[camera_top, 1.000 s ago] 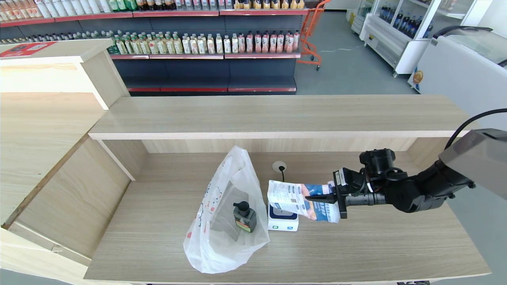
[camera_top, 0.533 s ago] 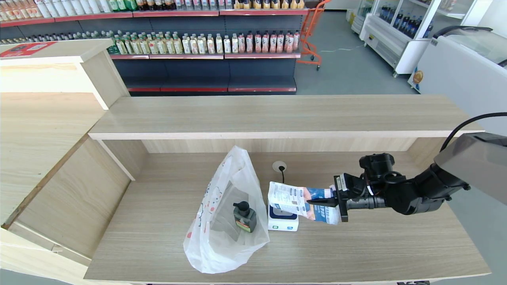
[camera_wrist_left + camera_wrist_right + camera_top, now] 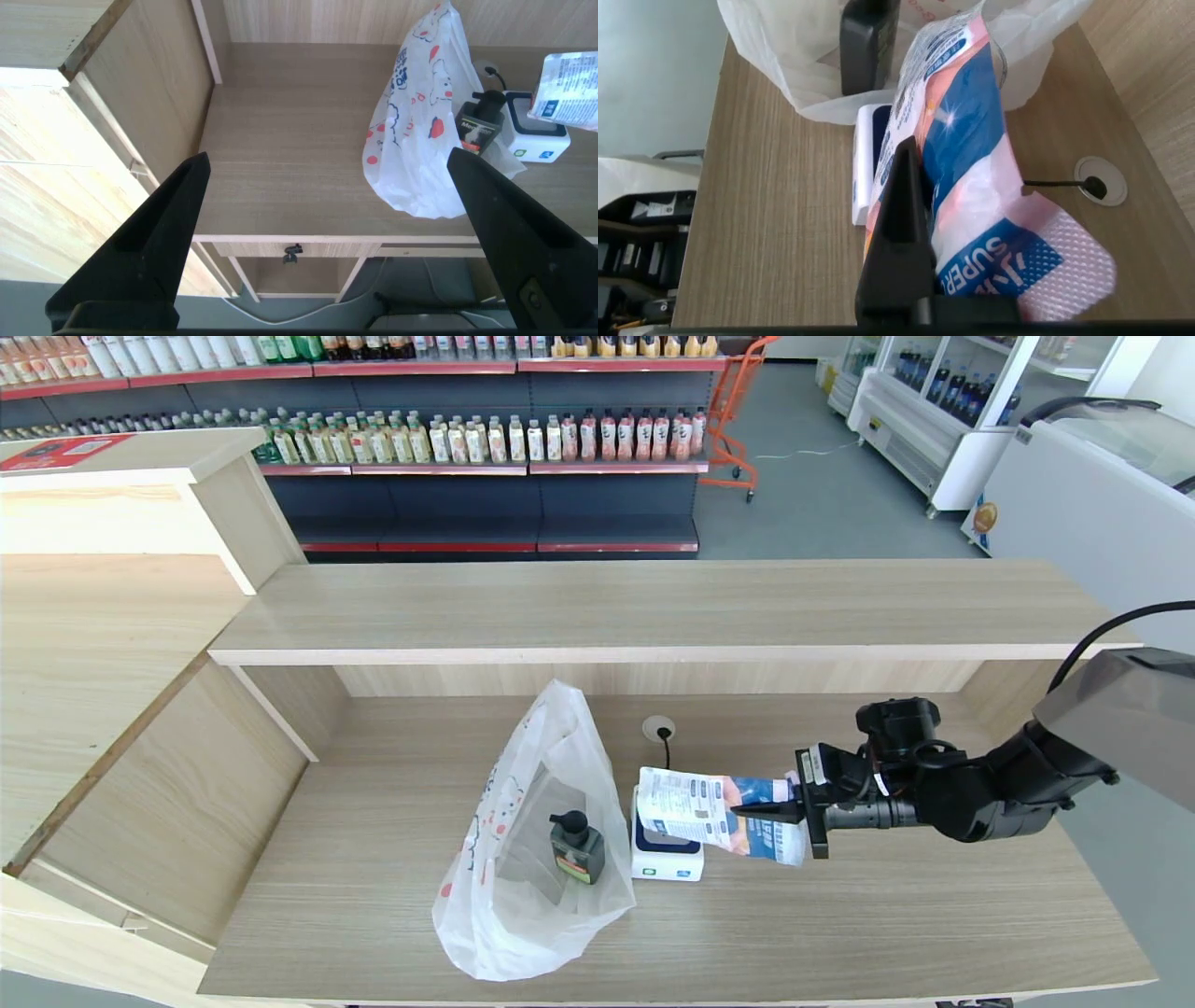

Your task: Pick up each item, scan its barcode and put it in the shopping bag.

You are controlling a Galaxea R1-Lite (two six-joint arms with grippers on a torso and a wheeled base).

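Fingers of the right gripper pinch the blue, pink and white packet near one end, and the packet lies roughly level. Its printed white end reaches over the top of the small white scanner, which stands on the wooden counter. Whether packet and scanner touch cannot be told. In the right wrist view, one dark finger presses against the side of the packet, with the scanner beneath and behind it.

Just to the left of the scanner sits the white shopping bag, its mouth open. Inside it stands a dark pump bottle. A round cable port with a black cord lies in the counter behind the scanner.

Left gripper: its two dark fingers are spread wide, held out in front of the counter, well apart from the shopping bag, pump bottle and scanner.
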